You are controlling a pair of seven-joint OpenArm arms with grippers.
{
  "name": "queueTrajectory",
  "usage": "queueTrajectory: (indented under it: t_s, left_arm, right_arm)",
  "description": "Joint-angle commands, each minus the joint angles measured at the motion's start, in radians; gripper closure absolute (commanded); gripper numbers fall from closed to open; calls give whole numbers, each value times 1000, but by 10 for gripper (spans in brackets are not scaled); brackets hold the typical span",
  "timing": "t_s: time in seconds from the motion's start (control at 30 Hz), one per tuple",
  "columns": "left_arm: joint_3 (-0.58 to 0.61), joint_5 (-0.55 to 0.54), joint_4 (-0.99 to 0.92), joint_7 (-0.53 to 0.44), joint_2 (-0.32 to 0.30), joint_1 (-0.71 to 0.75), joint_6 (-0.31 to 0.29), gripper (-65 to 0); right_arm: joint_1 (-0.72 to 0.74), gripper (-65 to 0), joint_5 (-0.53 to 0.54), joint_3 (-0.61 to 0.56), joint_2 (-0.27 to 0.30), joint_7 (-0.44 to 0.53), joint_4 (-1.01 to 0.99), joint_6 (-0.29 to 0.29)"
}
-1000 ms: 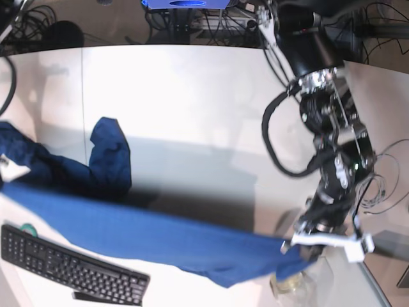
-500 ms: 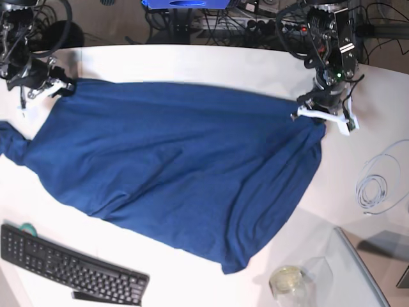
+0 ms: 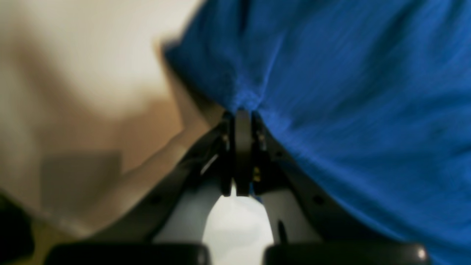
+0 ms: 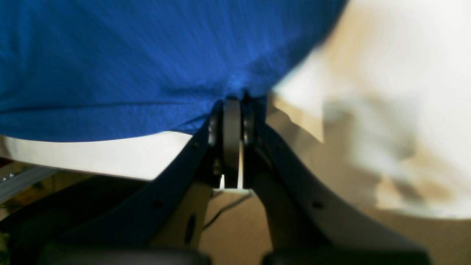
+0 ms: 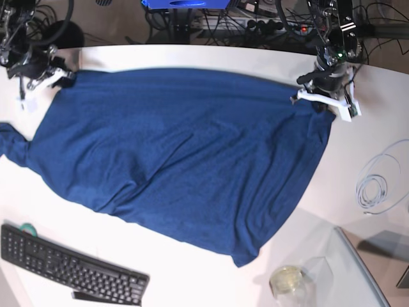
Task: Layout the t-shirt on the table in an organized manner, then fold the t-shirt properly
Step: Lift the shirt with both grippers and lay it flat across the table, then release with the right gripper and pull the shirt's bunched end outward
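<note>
Both wrist views were blurred, and each showed a broad stretch of cloth and some tabletop. In the base view the shirt [image 5: 179,153] hid most of the table [image 5: 192,54], and its far-left sleeve was bunched so that its shape could not be read. The keyboard [image 5: 70,268] was cut off at the lower left edge, the cup [image 5: 287,281] and glass panel [image 5: 358,268] at the bottom.

The left pincer [image 3: 241,112] was clamped on a pinch of shirt fabric; the cloth spread away from its tips, ahead and to one side, with bare table on the other side. The right pincer [image 4: 235,99] was likewise clamped on the shirt's edge, the cloth fanning out ahead of its tips.

In the base view the left pincer [image 5: 314,97] and right pincer [image 5: 56,75] held opposite far corners of the shirt, which lay spread flat on the table between them, tapering toward the near edge. A cable coil [image 5: 377,182] lay well apart from the left pincer.
</note>
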Motion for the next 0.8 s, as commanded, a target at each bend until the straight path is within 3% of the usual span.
queueTrajectory:
  t_s: [0.0, 0.13, 0.23, 0.33, 0.5, 0.53, 0.63, 0.7, 0.77]
  left_arm:
    - [-2, 0, 46, -23, -6, -2, -3, 0]
    - [-2, -2, 138, -23, -5, -15, -1, 0]
    - [0, -2, 164, -23, -5, -65, 2, 0]
    - [-2, -2, 162, -23, -2, -120, 3, 0]
    - [1, 5, 159, -18, 37, -177, 5, 0]
    - [1, 5, 158, -1, 46, -180, 5, 0]
    - [0, 6, 144, 58, 67, -194, 5, 0]
    - [0, 6, 122, 63, 67, -190, 5, 0]
    - [-9, 6, 92, 63, 61, -188, 5, 0]
  right_arm:
    - [8, 0, 15, 9, 29, 16, 47, 0]
    - [67, 0, 13, -3, 61, 4, 156, -1]
    - [205, 0, 11, -52, 96, -52, 145, -1]
    - [395, 0, 11, -114, 113, -107, 66, -1]
    - [723, -24, -24, -275, 115, -87, -255, -1]
    - [780, -57, -55, -316, 113, -87, -338, -1]
    - [880, -234, -142, -434, 112, -87, -528, -1]
    - [841, -324, -156, -453, 112, -81, -491, -1]
    - [714, -345, -160, -402, 113, -81, -315, -1]
